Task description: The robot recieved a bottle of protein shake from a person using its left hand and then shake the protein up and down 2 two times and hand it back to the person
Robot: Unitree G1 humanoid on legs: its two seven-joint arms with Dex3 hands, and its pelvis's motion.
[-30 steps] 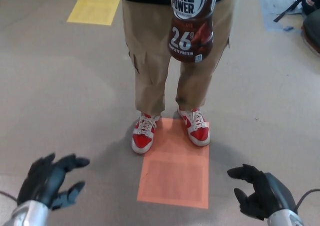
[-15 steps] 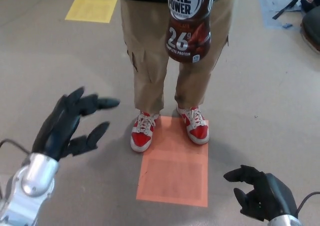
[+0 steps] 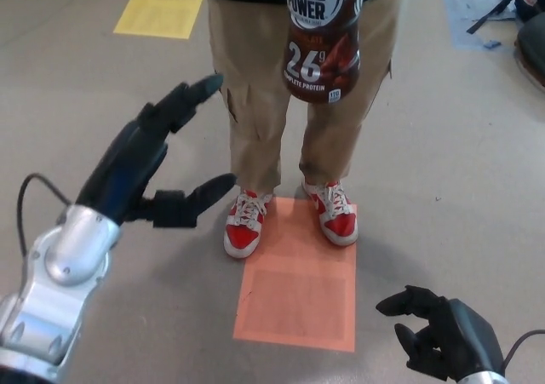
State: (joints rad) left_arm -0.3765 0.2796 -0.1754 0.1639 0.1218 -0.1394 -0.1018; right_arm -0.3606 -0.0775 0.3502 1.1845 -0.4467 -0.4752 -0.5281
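Standing on the grey floor (image 3: 102, 86) at the far edge of an orange floor patch (image 3: 298, 295), a person in tan trousers (image 3: 255, 86) and red-and-white shoes (image 3: 245, 224) holds the protein shake bottle (image 3: 322, 48) out in front of their legs, gripped near the top edge of the view, where their hand is mostly cut off. The bottle hangs upright in the air, dark brown with a white "26g" label, and nothing of the robot touches it yet.

The biggest change is in the left robot hand (image 3: 157, 163): a second ago it sits low near the bottom left corner, and now it is raised well up and forward, its silver forearm (image 3: 55, 273) following. It is open, fingers spread wide with the thumb held apart below, pointing toward the bottle but still apart from it and to its left. I judge this as the reach for the handover, with the grasp not yet made.

The right robot hand (image 3: 443, 333) stays low at the bottom right, loosely curled, part open and holding nothing, playing no part in the exchange.
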